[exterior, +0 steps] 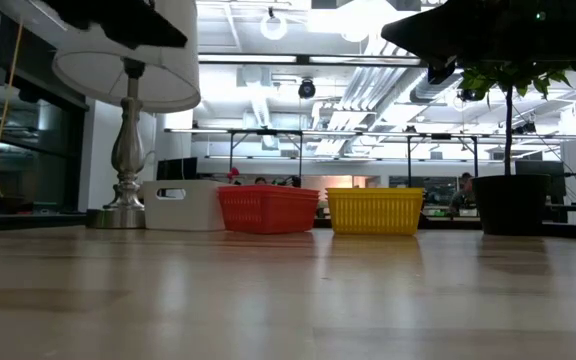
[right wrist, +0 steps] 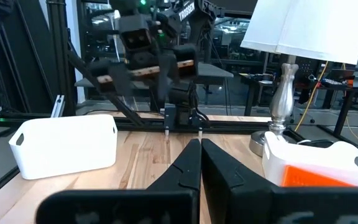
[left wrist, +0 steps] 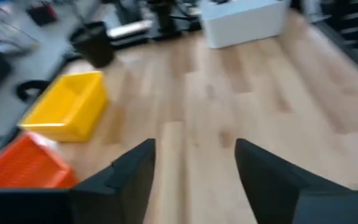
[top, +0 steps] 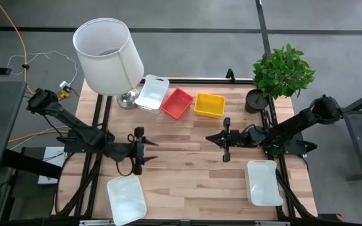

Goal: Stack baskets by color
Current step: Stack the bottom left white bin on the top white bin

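Front white baskets (top: 126,199) show from above; low view misses them.

The table (top: 187,169) is pale blond wood in long planks, with darker streaks running through the grain. On it sit 3 white baskets (top: 151,92) (top: 126,198) (top: 263,182), 1 red basket (top: 177,103) and 1 bright yellow basket (top: 209,105), the red and yellow ones with finely ribbed, mesh-like walls. The lamp (top: 109,56) has a plain white shade over a shiny silver base, the plant (top: 283,70) is leafy green in a black pot, and both arms are black down to each claw (top: 138,149) (top: 226,139).
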Controlling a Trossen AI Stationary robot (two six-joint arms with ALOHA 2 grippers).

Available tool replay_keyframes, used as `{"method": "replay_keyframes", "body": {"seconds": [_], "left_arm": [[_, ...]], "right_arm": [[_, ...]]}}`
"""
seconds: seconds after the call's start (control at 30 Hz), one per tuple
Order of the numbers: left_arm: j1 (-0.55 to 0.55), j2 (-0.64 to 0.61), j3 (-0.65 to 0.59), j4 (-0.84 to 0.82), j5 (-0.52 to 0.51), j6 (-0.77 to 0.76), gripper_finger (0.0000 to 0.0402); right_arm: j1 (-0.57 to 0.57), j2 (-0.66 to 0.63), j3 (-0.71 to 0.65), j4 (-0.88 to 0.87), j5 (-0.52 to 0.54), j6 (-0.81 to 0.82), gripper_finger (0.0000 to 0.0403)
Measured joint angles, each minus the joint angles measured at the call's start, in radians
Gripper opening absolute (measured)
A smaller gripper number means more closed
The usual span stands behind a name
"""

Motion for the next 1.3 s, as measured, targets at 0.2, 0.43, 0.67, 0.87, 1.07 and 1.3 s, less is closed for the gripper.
{"method": "replay_keyframes", "body": {"seconds": [0.2,0.43,0.67,0.87,1.07,1.3], "left_arm": [[-0.101,0.001,0.116,-0.162,0.079,-0.153,0.0252],[-0.214,0.009,0.242,-0.323,0.06,-0.281,0.0262],[-0.305,0.053,0.307,-0.414,0.064,-0.386,0.0262],[-0.365,0.087,0.327,-0.421,0.136,-0.488,0.0262],[-0.409,0.088,0.361,-0.507,0.192,-0.667,0.0262],[-0.468,0.089,0.387,-0.665,0.19,-0.862,0.0262]], "right_arm": [[0.0,0.0,0.0,0.0,0.0,0.0,0.0],[0.0,0.0,0.0,0.0,0.0,0.0,0.0],[0.0,0.0,0.0,-0.001,0.001,-0.001,0.0],[0.0,0.0,0.0,-0.006,0.005,0.0,0.0],[0.0,0.0,0.0,-0.005,0.004,0.0,0.0],[0.0,0.0,0.0,-0.005,0.004,0.007,0.0]]}}
